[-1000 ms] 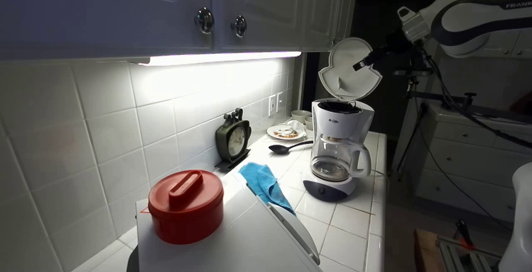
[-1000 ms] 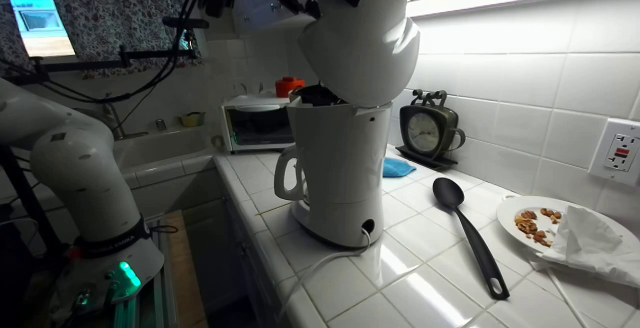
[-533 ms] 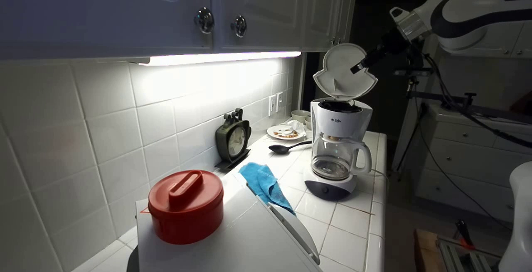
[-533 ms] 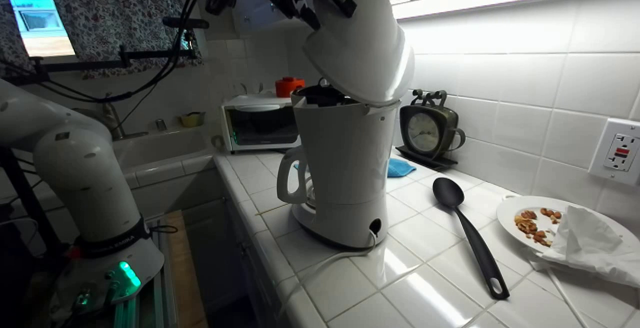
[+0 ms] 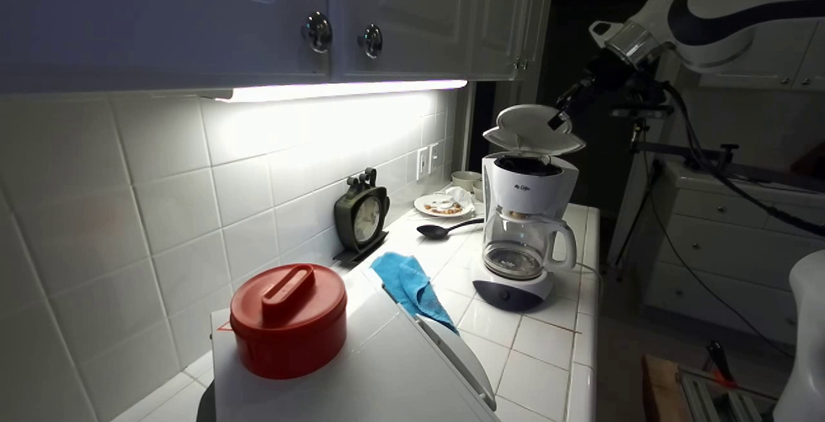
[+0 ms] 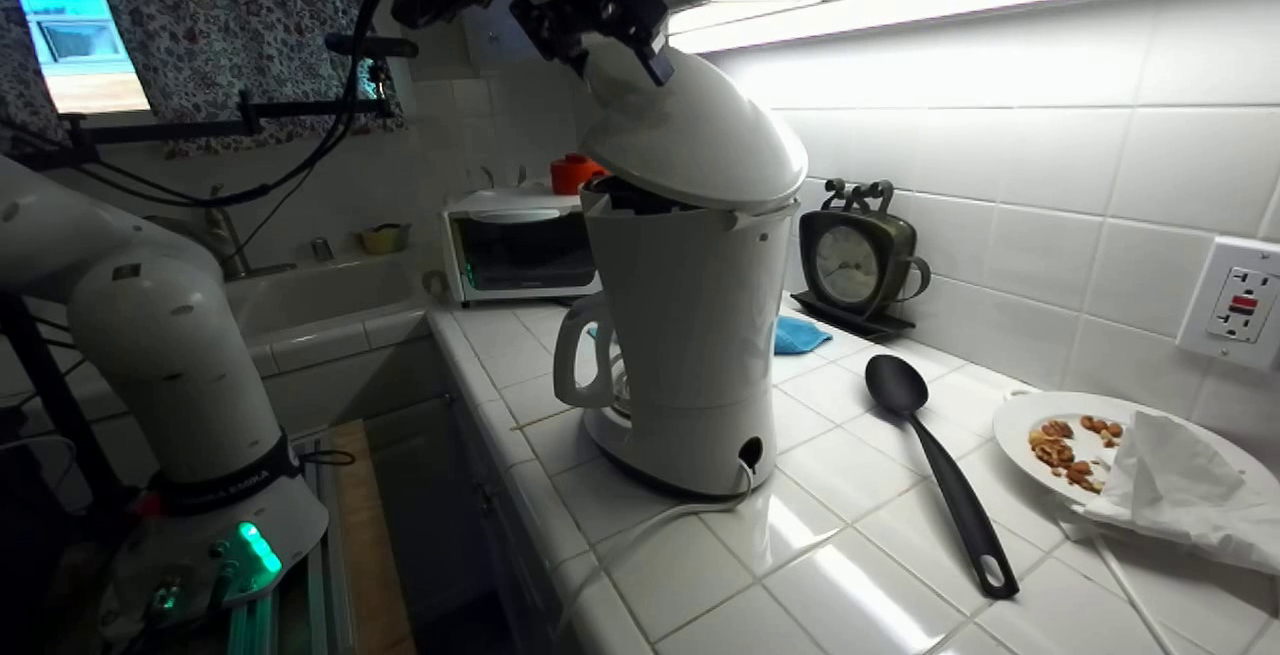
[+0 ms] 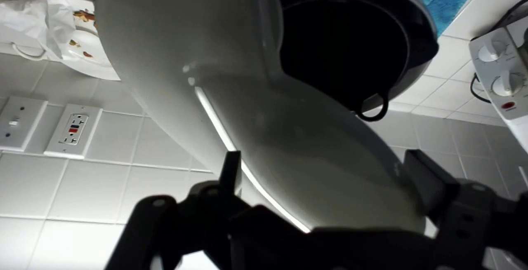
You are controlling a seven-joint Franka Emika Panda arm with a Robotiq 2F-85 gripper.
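Across the lower half of the wrist view, the pincer is standing wide, its fingers spreading to either side of the free end of a pale lid. That spread is apparently allowing for the lid's deep, domed shape; no firm grip is showing, and whether a finger is touching it cannot be told. Near the middle of an exterior view, the white coffee maker is standing upright on the tabletop; its rear edge is bearing the lid's lower end, so the lid is slanting part-raised above the dark opening. A cord is trailing from low in its back. Right of center in an exterior view, a glass carafe is sitting on the coffee maker's base, its handle pointing right, where a hand could easily be taking hold. At the right of an exterior view, a black spoon is lying flat near a white plate, whose rim is keeping nuts together next to crumpled paper. At the lower left of an exterior view, a red lidded pot is resting on a white appliance, whose flat top is probably serving as a shelf.
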